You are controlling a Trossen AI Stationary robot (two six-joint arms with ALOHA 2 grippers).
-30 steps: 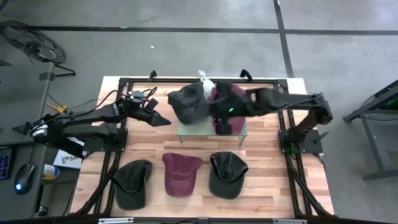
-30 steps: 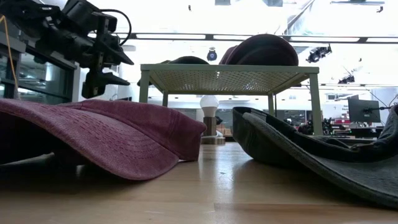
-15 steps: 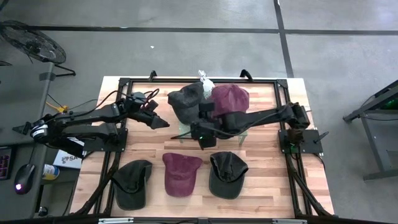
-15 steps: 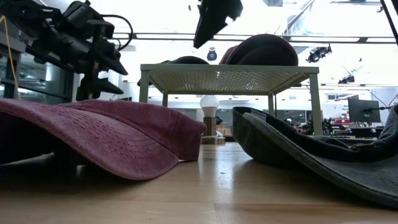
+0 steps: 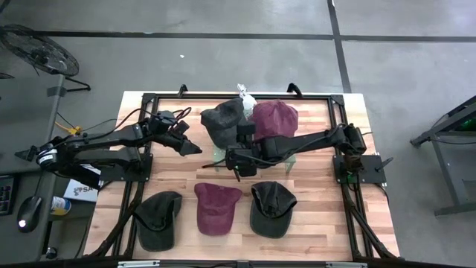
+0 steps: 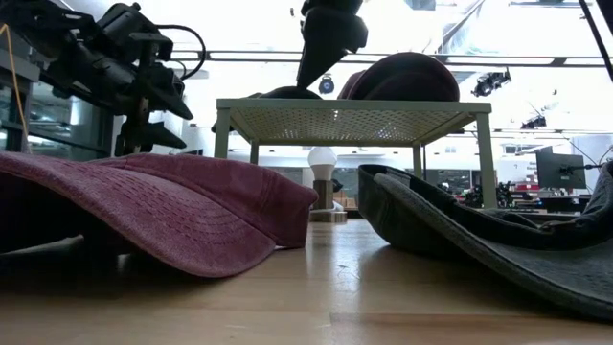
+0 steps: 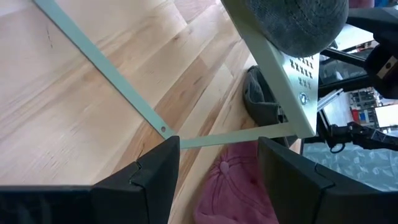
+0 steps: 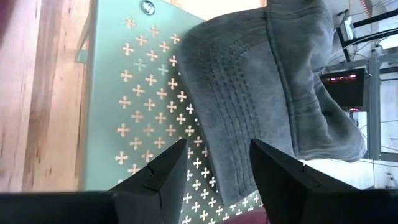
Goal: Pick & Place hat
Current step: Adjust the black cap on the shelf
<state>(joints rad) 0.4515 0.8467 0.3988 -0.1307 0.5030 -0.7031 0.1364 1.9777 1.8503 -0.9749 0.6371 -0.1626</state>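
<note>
High view first: the right gripper [image 5: 236,176] hangs just off the near edge of the green perforated stand [image 5: 286,158], which sits toward the far middle of the wooden worktop [image 5: 312,197]. Its fingers [image 8: 163,180] are parted and hold nothing (the wrist camera shows clear space between them), with the grey hat [image 8: 273,87] lying on the stand's top beyond them. Beside that grey hat [image 5: 224,123] on the stand sits a maroon hat [image 5: 275,117], the two not quite touching. Over on the left side of the worktop the left gripper [image 5: 195,149] hovers near the stand's left end, fingers [image 7: 149,177] spread and empty too. Along the near edge, three more hats lie in a row: a dark one [image 5: 160,218], a maroon one [image 5: 216,208] and another dark one [image 5: 271,208].
</note>
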